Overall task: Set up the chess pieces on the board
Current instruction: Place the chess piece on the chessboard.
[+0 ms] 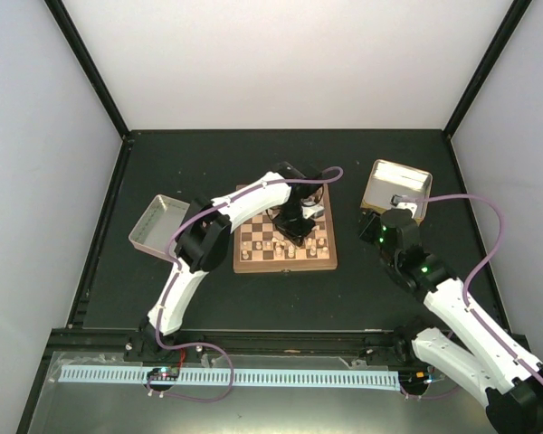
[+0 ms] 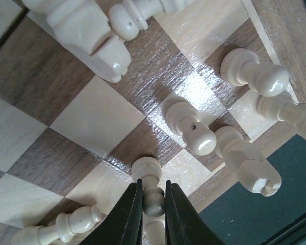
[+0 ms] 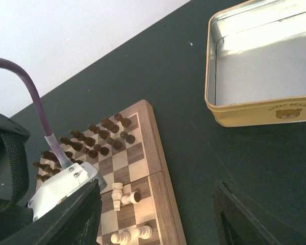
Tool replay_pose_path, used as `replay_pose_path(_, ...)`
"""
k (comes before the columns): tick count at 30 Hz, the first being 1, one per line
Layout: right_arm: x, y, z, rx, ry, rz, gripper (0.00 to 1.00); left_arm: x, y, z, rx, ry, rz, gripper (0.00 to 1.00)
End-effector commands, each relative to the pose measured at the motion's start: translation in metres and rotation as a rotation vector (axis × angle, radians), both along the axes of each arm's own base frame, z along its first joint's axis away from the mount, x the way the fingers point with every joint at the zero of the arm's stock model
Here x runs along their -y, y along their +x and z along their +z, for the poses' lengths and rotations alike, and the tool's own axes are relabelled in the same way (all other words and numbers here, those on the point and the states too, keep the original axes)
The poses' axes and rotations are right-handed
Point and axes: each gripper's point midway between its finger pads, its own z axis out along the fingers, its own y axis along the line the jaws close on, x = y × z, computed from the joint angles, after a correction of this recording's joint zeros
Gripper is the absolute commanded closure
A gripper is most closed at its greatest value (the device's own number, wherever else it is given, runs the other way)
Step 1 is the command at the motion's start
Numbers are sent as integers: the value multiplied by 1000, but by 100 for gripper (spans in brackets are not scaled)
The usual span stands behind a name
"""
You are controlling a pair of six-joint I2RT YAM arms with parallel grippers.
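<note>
The board (image 1: pixel 285 242) lies mid-table, with dark pieces on its far rows. My left gripper (image 1: pixel 300 224) reaches over its right side. In the left wrist view my left gripper (image 2: pixel 154 193) is shut on a cream pawn (image 2: pixel 153 196), whose base rests on a dark square of the board (image 2: pixel 97 115). Several cream chess pieces (image 2: pixel 194 130) stand or lean around it near the rim. My right gripper (image 1: pixel 383 228) hovers open and empty right of the board. In its wrist view (image 3: pixel 157 190) I see the board's rim (image 3: pixel 155 148), dark pieces (image 3: pixel 102 138) and two toppled cream pieces (image 3: pixel 121 196).
A yellow-sided metal tin (image 1: pixel 396 188) stands at the back right, empty inside in the right wrist view (image 3: pixel 260 71). A shallow grey tray (image 1: pixel 158 224) lies left of the board. Dark table (image 3: pixel 204 153) separates board and tin.
</note>
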Motion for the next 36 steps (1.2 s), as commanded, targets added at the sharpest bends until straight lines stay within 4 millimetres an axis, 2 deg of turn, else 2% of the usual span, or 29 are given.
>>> replay_pose_path(1, -3, 3, -6, -6, 7, 10, 39, 1, 2, -5, 8, 14, -8, 94)
replay_pose_path(14, -6, 4, -9, -16, 1, 23, 39, 9, 6, -8, 13, -12, 0, 90)
replay_pose_path(22, -8, 5, -9, -19, 5, 31, 39, 10, 8, -3, 23, -22, 5, 73)
replay_pose_path(32, -14, 5, -3, -14, 19, 63, 39, 17, 28, 42, 121, -121, 54, 60)
replay_pose_path(36, -32, 8, 7, -6, 0, 175, 39, 8, 39, 65, 195, -166, 94, 58)
